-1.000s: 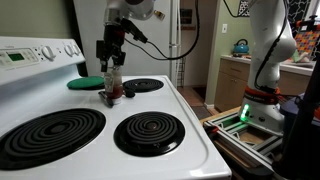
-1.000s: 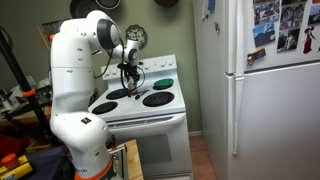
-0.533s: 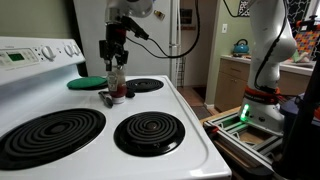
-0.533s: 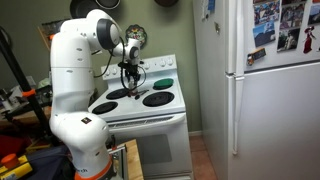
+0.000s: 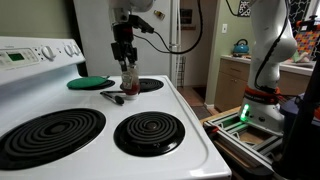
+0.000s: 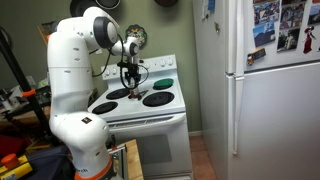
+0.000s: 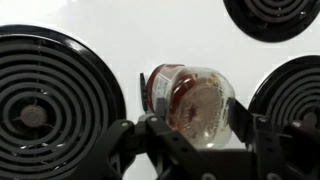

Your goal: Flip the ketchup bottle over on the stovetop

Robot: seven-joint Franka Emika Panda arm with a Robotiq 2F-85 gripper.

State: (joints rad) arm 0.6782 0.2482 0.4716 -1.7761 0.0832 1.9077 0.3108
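While the gripper (image 7: 196, 120) clamps the bottle (image 7: 188, 98) between its fingers, cap end pointing down, the bottle stands on the white stovetop (image 5: 186, 115) among the burners, near a dark utensil (image 5: 112, 97) and a green disc (image 5: 90, 82).

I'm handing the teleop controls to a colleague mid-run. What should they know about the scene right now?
Gripper: shut on the small clear plastic ketchup bottle with dark red contents, gripped from above.
Bottle: held on the glossy white stovetop, beside a rear black coil burner. A dark spoon-like utensil and a flat green disc lie close by.
Done: bottle grasped and not yet lifted off the surface.
Left: turn the bottle over, set it on the stovetop, open the gripper and back away.
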